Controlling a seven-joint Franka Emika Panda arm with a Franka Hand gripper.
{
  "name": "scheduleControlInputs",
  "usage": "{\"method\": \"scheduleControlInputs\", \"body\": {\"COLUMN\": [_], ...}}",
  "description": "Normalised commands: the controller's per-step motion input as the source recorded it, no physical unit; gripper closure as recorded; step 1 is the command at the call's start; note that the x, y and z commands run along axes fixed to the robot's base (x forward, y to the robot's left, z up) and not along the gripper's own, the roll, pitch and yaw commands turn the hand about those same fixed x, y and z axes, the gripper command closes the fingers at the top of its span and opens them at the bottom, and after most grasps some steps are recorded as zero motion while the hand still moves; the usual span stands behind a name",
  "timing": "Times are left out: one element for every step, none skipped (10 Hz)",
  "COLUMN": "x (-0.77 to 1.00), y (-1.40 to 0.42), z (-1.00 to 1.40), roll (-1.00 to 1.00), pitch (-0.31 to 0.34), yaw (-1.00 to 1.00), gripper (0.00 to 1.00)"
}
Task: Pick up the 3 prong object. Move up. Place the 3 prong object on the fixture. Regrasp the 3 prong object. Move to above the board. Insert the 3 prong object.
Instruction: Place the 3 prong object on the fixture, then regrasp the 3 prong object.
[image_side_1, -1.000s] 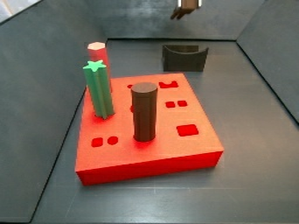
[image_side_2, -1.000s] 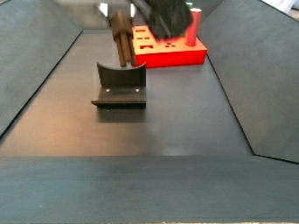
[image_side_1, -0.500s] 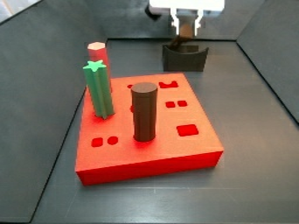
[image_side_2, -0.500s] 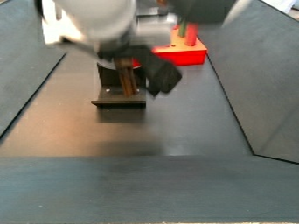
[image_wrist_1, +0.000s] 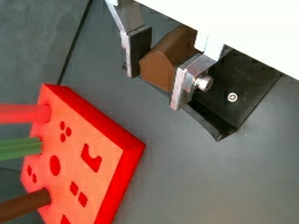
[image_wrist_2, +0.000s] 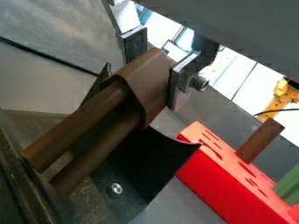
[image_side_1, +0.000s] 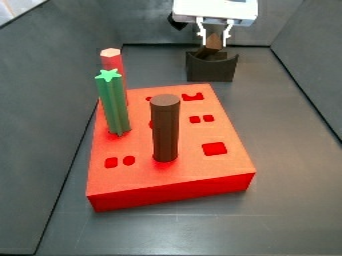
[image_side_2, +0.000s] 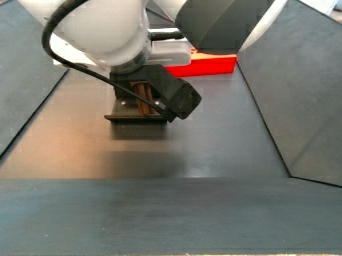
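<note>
The 3 prong object (image_wrist_1: 163, 57) is a reddish-brown piece, seen as a block with long prongs sticking out in a wrist view. My gripper (image_wrist_1: 153, 83) is shut on it, with a silver finger plate against each side. In a side view the gripper (image_side_1: 211, 44) slants down onto the notch of the fixture (image_side_1: 211, 67), a small dark block behind the board. The fixture (image_wrist_2: 152, 166) lies directly under the held piece. The red board (image_side_1: 201, 160) with its cut-out holes sits in front of the fixture. In a side view my arm hides much of the fixture (image_side_2: 136, 117).
On the board stand a green star-topped post (image_side_1: 112, 100), a tall dark brown cylinder (image_side_1: 164, 128) and a pink-topped peg (image_side_1: 110, 57). Sloping grey walls (image_side_1: 310, 95) enclose the dark floor on both sides.
My gripper has come down from high above with the 3 prong object in it and now sits at the fixture's notch. The board and its pegs have not moved.
</note>
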Motion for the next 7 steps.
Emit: {"method": "scheduleControlInputs", "body": {"x": [0.12, 0.12, 0.11, 0.0, 0.0, -0.01, -0.01], "y": [0.22, 0.22, 0.21, 0.0, 0.0, 0.01, 0.01], "z": [-0.79, -0.79, -0.79, 0.0, 1.0, 1.0, 1.0], "roll": [-0.09, -0.09, -0.09, 0.0, -0.08, -0.07, -0.06], "pitch": [-0.04, -0.039, -0.037, 0.0, -0.015, -0.015, -0.014], "yaw": [-0.17, -0.15, -0.12, 0.0, 0.04, 0.05, 0.05], "gripper": [1.0, 1.0, 1.0, 0.0, 0.0, 0.0, 0.0]}}
